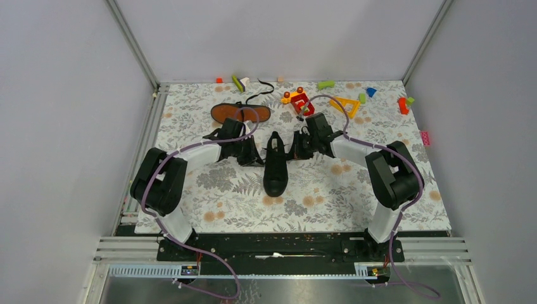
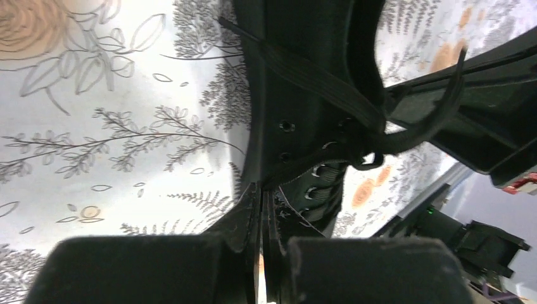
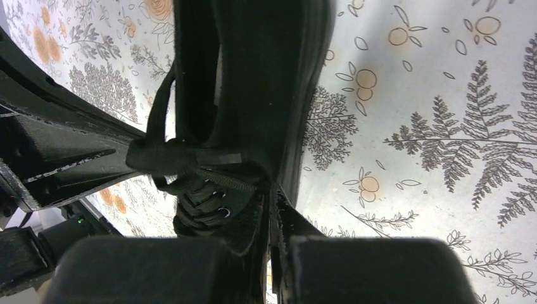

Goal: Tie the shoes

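Note:
One black shoe (image 1: 276,171) stands upright at the table's middle, toe toward me. The other shoe (image 1: 240,113) lies behind it on the left, orange-brown sole up. My left gripper (image 1: 258,156) is at the upright shoe's left side and my right gripper (image 1: 296,149) at its right side. In the left wrist view the left gripper (image 2: 263,197) is shut, with a thin black lace (image 2: 316,161) running from the eyelets into its tips. In the right wrist view the right gripper (image 3: 272,197) is shut on another lace strand (image 3: 221,180) beside the shoe (image 3: 253,63).
Small colourful toy blocks lie along the back: a red-and-yellow piece (image 1: 300,101), a yellow triangle (image 1: 346,105), a green piece (image 1: 325,84), a red one (image 1: 403,105). A pink block (image 1: 425,137) sits at the right edge. A loose black strap (image 1: 261,94) lies behind the overturned shoe.

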You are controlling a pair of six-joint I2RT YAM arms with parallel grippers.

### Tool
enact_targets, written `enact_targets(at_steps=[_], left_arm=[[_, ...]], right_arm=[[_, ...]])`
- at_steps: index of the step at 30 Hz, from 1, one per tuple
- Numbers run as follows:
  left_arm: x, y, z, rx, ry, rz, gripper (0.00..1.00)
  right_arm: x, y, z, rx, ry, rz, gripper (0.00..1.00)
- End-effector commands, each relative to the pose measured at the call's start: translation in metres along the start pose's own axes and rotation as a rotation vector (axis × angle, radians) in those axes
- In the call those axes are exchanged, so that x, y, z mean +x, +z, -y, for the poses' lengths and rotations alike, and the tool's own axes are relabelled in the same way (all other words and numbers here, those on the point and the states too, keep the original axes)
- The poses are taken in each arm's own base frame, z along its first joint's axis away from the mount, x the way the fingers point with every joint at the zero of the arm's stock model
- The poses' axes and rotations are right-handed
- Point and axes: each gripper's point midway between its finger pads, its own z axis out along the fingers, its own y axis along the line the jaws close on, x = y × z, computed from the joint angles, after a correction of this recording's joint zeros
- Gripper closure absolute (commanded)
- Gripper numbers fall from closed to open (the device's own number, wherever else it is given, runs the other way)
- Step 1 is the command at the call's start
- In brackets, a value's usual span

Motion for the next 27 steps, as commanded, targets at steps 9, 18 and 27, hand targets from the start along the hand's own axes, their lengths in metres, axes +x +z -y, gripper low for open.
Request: enact_targets(at_steps=[9, 18, 27], left_arm=[[-0.028, 0.004, -0.036, -0.196, 0.075, 0.089, 1.0], [-0.035, 0.014, -0.056, -0.276, 0.065, 0.103, 1.0], [-0.041, 0.0, -0.089, -0.501, 0.054, 0.141, 1.0]], right_arm=[[0.003, 0.005, 0.025, 0.049, 0.101, 0.009, 1.0], [0.011, 0.006, 0.06, 0.178, 0.2, -0.001, 1.0], [0.014, -0.009, 0.091, 0.389, 0.201, 0.005, 1.0]])
